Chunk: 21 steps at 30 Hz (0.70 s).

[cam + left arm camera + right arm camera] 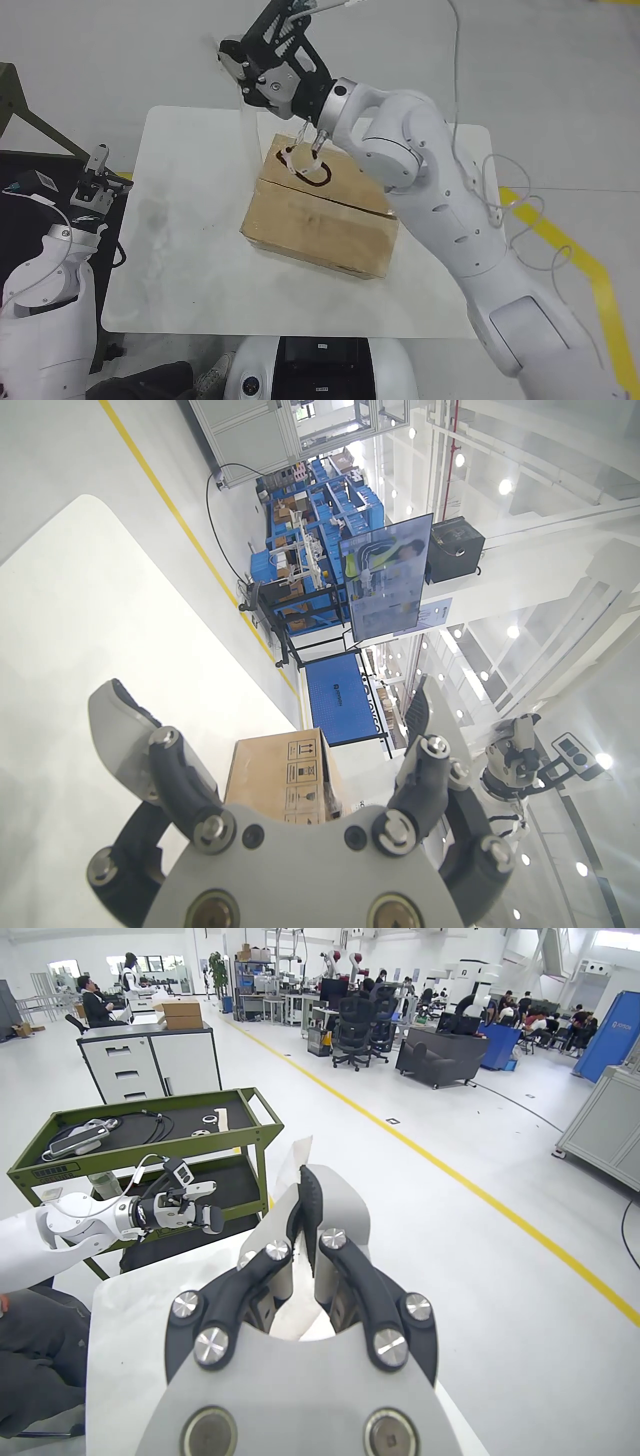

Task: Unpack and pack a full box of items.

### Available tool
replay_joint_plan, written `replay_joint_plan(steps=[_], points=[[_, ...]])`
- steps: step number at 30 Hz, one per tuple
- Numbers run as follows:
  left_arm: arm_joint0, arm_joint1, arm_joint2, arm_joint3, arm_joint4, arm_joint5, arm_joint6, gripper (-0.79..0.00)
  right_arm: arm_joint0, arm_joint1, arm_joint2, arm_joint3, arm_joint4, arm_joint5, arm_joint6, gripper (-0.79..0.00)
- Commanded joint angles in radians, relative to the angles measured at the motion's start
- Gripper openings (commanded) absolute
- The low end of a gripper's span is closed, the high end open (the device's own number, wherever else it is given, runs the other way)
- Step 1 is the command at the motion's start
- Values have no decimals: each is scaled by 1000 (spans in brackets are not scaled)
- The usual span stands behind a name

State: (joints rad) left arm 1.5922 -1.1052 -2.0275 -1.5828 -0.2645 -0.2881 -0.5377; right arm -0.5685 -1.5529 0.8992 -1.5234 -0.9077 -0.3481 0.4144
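From the top view, the closed box (320,215) lies near the middle of the table (180,270). Its long axis runs across the table, slightly skewed, and there is bare surface to its left and along the near edge. The right gripper (240,62) hangs past the far edge, and the left gripper (97,160) sits off the left edge.

In the left wrist view, the left gripper (270,700) is spread wide and holds nothing. The box (280,770) is well beyond it.

In the right wrist view, the right gripper (304,1183) pinches a white sheet (300,1153). A green cart (150,1138) stands beyond the table's corner.
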Motion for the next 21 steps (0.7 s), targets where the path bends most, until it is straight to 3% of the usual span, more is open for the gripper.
replay_joint_plan(steps=[1, 8, 16, 21], points=[[0, 0, 0, 0, 0, 0, 0, 0, -3, 0, 2, -3, -1, -1, 0, -785], [0, 0, 0, 0, 0, 0, 0, 0, -48, 6, 14, -48, -6, -1, 34, -785], [0, 0, 0, 0, 0, 0, 0, 0, -166, 29, 72, -197, -27, 25, 115, -785], [0, 0, 0, 0, 0, 0, 0, 0, -213, 39, 106, -250, -45, 21, 98, -785]])
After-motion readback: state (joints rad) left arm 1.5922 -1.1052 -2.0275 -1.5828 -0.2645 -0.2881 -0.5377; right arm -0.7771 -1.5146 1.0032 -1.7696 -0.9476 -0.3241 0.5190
